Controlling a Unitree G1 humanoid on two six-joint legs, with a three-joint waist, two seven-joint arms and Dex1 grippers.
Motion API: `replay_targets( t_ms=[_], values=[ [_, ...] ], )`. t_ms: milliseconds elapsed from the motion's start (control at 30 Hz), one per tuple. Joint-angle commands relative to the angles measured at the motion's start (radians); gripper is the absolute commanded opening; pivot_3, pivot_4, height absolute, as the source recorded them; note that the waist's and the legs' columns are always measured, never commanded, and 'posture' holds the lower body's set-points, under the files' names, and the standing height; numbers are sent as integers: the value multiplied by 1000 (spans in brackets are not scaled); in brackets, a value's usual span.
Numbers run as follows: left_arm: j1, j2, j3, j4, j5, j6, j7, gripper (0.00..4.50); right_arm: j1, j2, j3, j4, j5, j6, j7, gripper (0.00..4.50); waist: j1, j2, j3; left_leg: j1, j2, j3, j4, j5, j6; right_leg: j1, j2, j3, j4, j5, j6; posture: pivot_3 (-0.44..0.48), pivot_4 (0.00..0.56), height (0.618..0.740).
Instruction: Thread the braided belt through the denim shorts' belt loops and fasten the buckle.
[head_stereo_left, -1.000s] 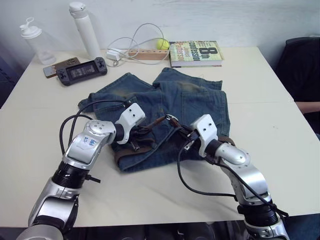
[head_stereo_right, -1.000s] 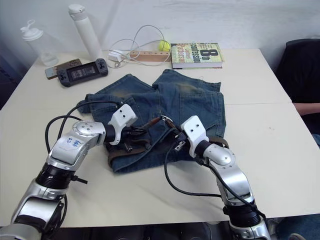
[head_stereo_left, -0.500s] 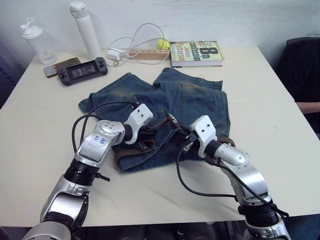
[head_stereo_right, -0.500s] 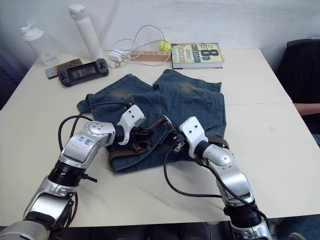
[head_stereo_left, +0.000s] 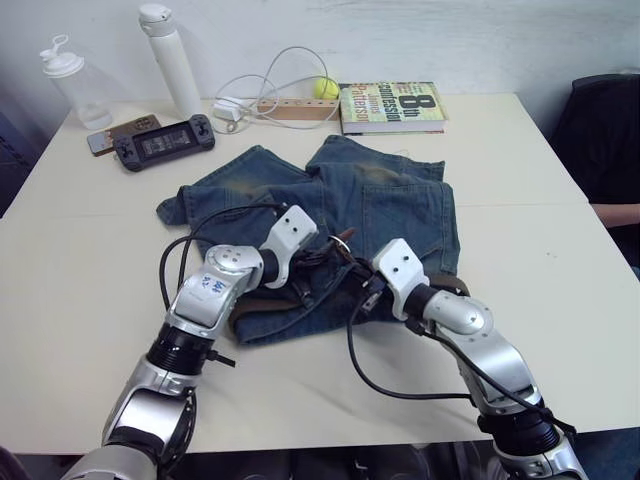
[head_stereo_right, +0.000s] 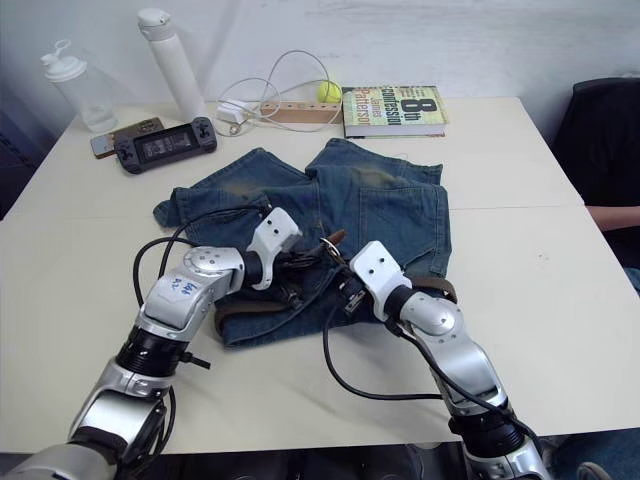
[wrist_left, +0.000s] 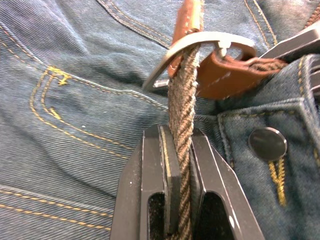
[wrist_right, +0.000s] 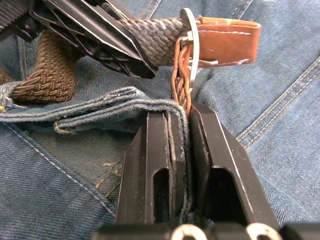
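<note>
The denim shorts (head_stereo_left: 400, 200) lie flat mid-table. The braided belt (head_stereo_left: 262, 310) runs along their waistband. My left gripper (wrist_left: 182, 131) is shut on the braided strap (wrist_left: 183, 95) just short of the silver buckle (wrist_left: 200, 39). The strap passes through that frame, and its tan tip (wrist_left: 190, 12) pokes out beyond. My right gripper (wrist_right: 187, 112) is shut on the leather end behind the buckle (wrist_right: 191, 35), at the waistband's edge. Both grippers meet over the shorts' front (head_stereo_left: 340, 265), near the button (wrist_left: 267, 143). I cannot make out the belt loops.
Along the far edge stand a clear bottle (head_stereo_left: 72, 82) and a white flask (head_stereo_left: 170, 58). A game console (head_stereo_left: 165, 142), a white cable (head_stereo_left: 270, 85), a tennis ball (head_stereo_left: 324, 88) and a book (head_stereo_left: 392, 106) lie there too. A dark chair (head_stereo_left: 605, 135) is at right.
My left gripper has moved right with the strap, pushing its tip through the buckle. The right gripper has shifted slightly left, so the two now sit close together.
</note>
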Motion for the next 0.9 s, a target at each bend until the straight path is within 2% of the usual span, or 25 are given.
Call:
replay_targets(
  t_ms=[33,233,367,400,567,733,900],
  values=[
    [-6,-21,-4,-10,9,-48,5,0,-10,-33,49,-55,25,-35,88,32,0,0,0,0,0,0,0,0,0,0,0,0,0,0,0,0,150,735],
    [-33,-68,-42,67,40,-111,0,0,-43,-100,58,-15,3,-94,153,32,2,0,0,0,0,0,0,0,0,0,0,0,-1,0,0,0,150,735],
    [-41,-66,-26,87,36,-120,-22,0,-53,-134,15,-37,29,-79,188,1751,2,0,0,0,0,0,0,0,0,0,0,0,-1,0,0,0,150,735],
    [-33,-52,-25,84,39,-123,-30,0,-55,-154,-2,-54,50,-70,216,2104,2,0,0,0,0,0,0,0,0,0,0,0,-1,0,0,0,150,735],
    [-13,-16,-28,80,54,-136,-50,0,-89,-293,-102,-77,132,-81,344,4478,3,0,0,0,0,0,1,0,0,1,0,-1,-1,0,0,0,150,735],
    [-21,-28,-30,77,54,-134,-53,0,-200,-386,-170,40,185,-127,448,4478,1,0,0,0,0,0,1,0,0,1,0,-1,-3,0,0,0,150,735],
    [-34,-54,-43,60,52,-156,-63,0,-355,-383,-99,265,81,-301,474,4478,2,0,0,0,0,0,1,0,0,1,0,-1,-3,0,0,0,150,735]
  ],
)
